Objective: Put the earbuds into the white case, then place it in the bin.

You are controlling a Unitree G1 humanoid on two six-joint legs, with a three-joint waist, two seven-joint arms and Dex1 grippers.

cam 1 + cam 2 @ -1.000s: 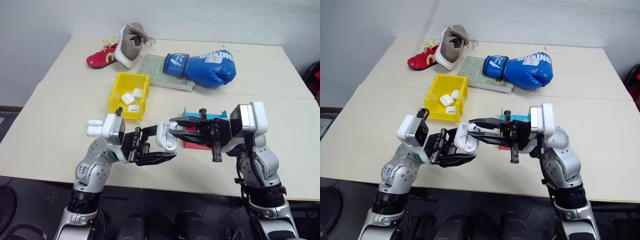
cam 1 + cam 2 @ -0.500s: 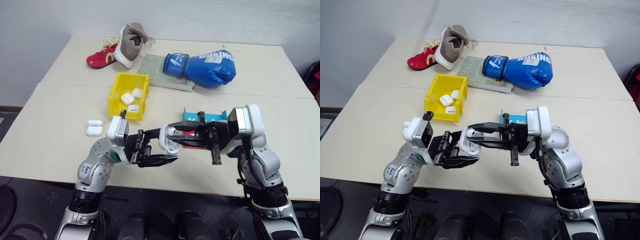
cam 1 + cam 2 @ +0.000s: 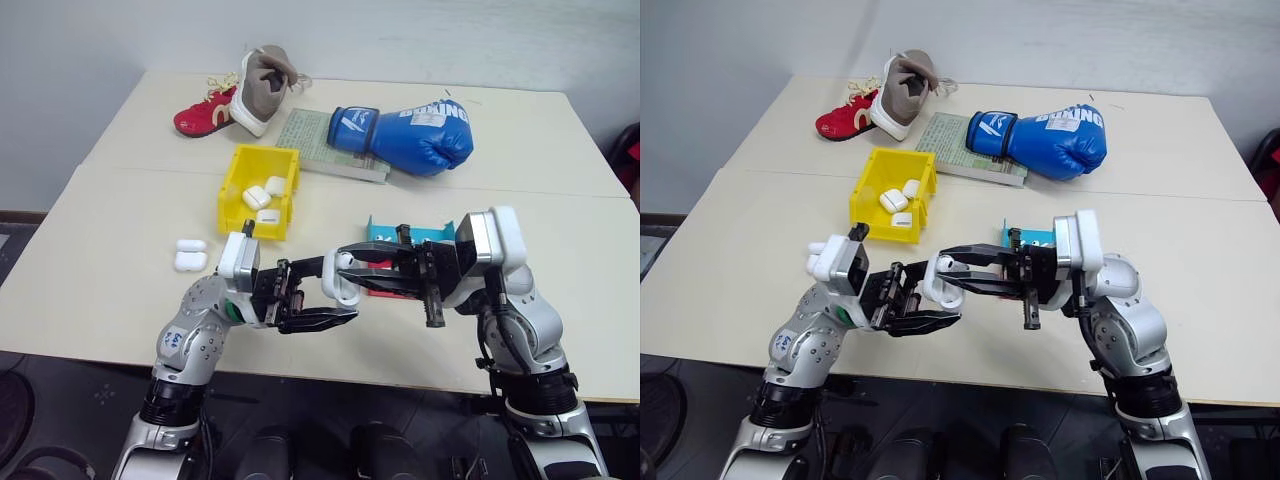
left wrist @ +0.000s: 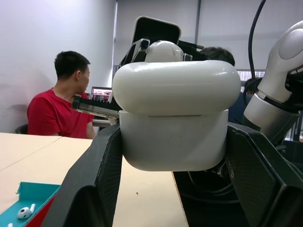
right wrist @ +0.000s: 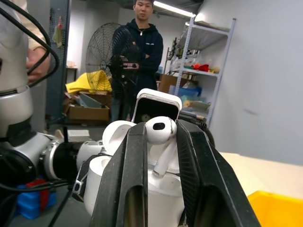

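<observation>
My left gripper point(image 3: 340, 290) is shut on the white case point(image 3: 338, 280) and holds it in the air over the table's near edge. In the right wrist view the lid stands flipped open. My right gripper point(image 3: 348, 258) comes in from the right, shut on one of the earbuds point(image 5: 160, 130). That earbud's stem points down into the case body point(image 5: 156, 191). In the left wrist view the case point(image 4: 173, 142) sits between the two black fingers point(image 4: 94, 184), with the earbud point(image 4: 163, 49) above it. The yellow bin point(image 3: 232, 190) stands farther back on the left, with several white cases point(image 3: 262, 195) inside.
Two more white cases point(image 3: 190, 255) lie left of my left arm. A teal and red tray point(image 3: 385, 232) behind the right gripper holds a loose earbud point(image 4: 23, 211). A blue boxing glove point(image 3: 410, 135), a book point(image 3: 320, 140) and shoes point(image 3: 235, 95) lie at the back. People are beyond the table.
My left wrist has shifted slightly to the right, uncovering the two loose cases on the table. Both grips hold as before, with the earbud still at the case's mouth.
</observation>
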